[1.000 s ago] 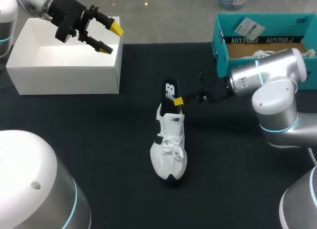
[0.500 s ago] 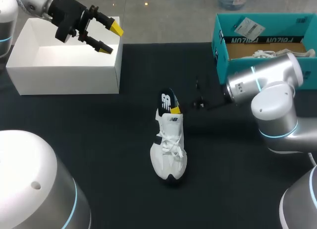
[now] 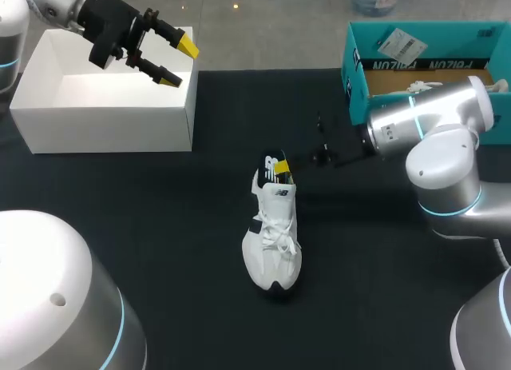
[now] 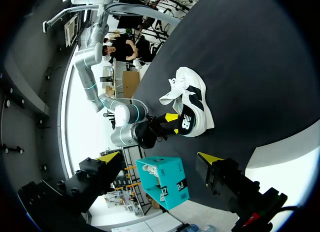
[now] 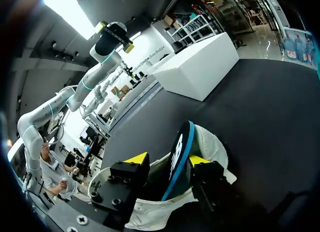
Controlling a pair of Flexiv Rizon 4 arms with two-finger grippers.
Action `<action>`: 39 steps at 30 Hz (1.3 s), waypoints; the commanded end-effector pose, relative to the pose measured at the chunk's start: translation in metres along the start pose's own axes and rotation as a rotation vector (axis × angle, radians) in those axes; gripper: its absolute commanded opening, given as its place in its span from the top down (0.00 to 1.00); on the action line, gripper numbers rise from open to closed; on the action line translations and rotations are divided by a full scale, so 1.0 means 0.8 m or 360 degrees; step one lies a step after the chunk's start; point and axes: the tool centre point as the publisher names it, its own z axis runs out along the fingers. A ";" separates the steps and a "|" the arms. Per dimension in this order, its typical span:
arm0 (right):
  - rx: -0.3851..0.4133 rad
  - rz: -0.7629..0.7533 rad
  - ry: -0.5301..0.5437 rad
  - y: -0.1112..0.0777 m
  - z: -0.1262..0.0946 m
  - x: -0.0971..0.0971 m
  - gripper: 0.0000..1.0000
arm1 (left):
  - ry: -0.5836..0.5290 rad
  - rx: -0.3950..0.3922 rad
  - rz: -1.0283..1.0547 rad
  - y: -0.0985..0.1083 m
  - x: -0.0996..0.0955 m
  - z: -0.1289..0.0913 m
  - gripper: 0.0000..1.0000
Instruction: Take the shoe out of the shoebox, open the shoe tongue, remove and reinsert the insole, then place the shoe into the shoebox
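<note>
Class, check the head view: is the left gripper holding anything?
No, the left gripper hangs open and empty above the white rectangular box.

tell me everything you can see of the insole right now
The insole is thin and dark, with a blue edge and a white logo on one face. It stands nearly upright, its lower part inside the heel opening of the white shoe and its upper part sticking out. The right gripper sits around that upper part; it is not clamping the insole.
</note>
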 end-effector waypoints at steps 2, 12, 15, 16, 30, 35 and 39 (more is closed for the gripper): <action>0.0045 -0.0009 0.0021 0.016 0.006 -0.016 0.58 | 0.0004 0.0000 0.0001 0.000 0.000 0.000 0.00; 0.0065 0.0031 0.0026 0.004 0.009 -0.020 1.00 | 0.0004 0.0000 0.0001 0.000 0.000 0.000 0.00; 0.0079 0.0057 0.0035 -0.005 0.011 -0.013 1.00 | 0.0004 0.0000 0.0001 0.000 0.000 0.000 0.00; 0.0084 0.0063 0.0036 -0.009 0.012 -0.011 1.00 | 0.0004 0.0000 0.0001 0.000 0.000 0.000 0.00; 0.0092 0.0153 0.0095 -0.040 0.029 0.003 1.00 | 0.0004 0.0000 0.0001 0.000 0.000 0.000 0.00; 0.0102 0.0105 0.0077 -0.024 0.028 0.003 0.13 | 0.0004 0.0000 0.0001 0.000 0.000 0.000 0.00; 0.0123 0.0068 0.0055 -0.013 0.025 0.003 0.00 | 0.0004 0.0000 0.0001 0.000 0.000 0.000 0.00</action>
